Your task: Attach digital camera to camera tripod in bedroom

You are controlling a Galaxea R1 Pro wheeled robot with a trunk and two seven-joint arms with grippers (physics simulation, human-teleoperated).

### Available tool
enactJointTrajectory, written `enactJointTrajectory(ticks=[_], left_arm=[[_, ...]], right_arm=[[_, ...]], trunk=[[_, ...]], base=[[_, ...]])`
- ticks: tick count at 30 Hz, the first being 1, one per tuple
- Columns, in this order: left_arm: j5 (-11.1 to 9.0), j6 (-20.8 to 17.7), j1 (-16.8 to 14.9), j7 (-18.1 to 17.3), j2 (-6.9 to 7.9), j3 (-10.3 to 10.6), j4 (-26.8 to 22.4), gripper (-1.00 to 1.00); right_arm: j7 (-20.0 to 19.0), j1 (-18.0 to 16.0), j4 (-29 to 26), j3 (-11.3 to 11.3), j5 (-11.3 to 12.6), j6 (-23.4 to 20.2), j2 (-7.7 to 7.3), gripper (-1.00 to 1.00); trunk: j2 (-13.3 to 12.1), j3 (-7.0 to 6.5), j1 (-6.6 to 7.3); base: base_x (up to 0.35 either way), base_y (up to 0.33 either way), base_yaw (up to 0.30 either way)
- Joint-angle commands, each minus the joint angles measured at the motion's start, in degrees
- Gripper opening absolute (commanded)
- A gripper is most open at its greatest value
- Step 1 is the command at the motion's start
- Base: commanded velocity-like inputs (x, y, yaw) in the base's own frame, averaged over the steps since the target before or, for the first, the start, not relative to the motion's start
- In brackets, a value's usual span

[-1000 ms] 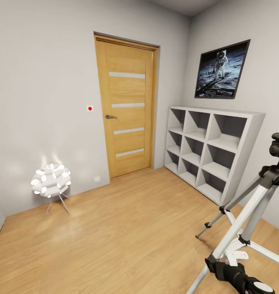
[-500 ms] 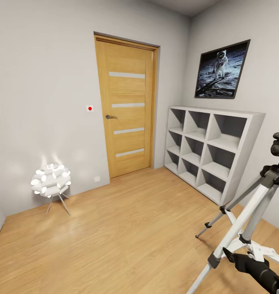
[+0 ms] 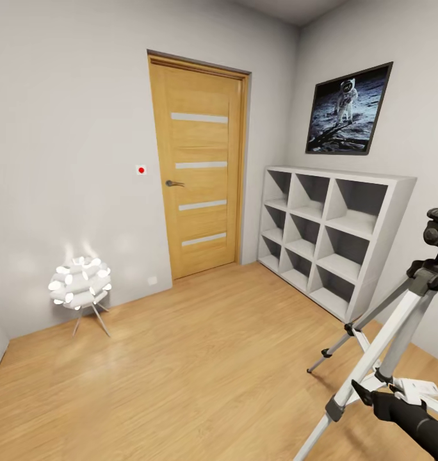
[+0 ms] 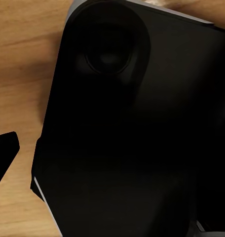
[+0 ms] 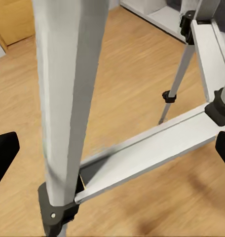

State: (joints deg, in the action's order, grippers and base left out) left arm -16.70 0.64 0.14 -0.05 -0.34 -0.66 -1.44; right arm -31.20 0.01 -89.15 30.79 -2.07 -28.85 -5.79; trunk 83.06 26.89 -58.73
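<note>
Standing by the white cube shelf, camera tripod shows no readable markings.

silver-legged camera tripod stands upright on wood floor beside the white shelf.

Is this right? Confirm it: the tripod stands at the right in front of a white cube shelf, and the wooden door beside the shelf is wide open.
One thing is wrong: the wooden door is shut in its frame, as the head view shows. The rest holds: the tripod stands at the right, in front of the white cube shelf.
</note>
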Motion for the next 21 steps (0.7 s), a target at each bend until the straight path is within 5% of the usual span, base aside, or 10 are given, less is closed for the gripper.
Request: enactJointTrajectory(ticks=[1, 21], left_arm=[[-0.3, 0.1, 0.0, 0.0, -0.01, 0.0, -0.1, 1.0], [-0.3, 0.1, 0.0, 0.0, -0.01, 0.0, -0.1, 1.0]], right_arm=[[-0.6, 0.0, -0.2, 0.0, -0.2, -0.2, 0.0, 1.0], [-8.8, 0.0, -0.8, 0.0, -0.2, 1.5, 0.16, 1.0]], trunk=[[0.0, 0.04, 0.0], [0.0, 0.04, 0.0]], base=[[0.0, 0.0, 0.0], [0.0, 0.0, 0.0]])
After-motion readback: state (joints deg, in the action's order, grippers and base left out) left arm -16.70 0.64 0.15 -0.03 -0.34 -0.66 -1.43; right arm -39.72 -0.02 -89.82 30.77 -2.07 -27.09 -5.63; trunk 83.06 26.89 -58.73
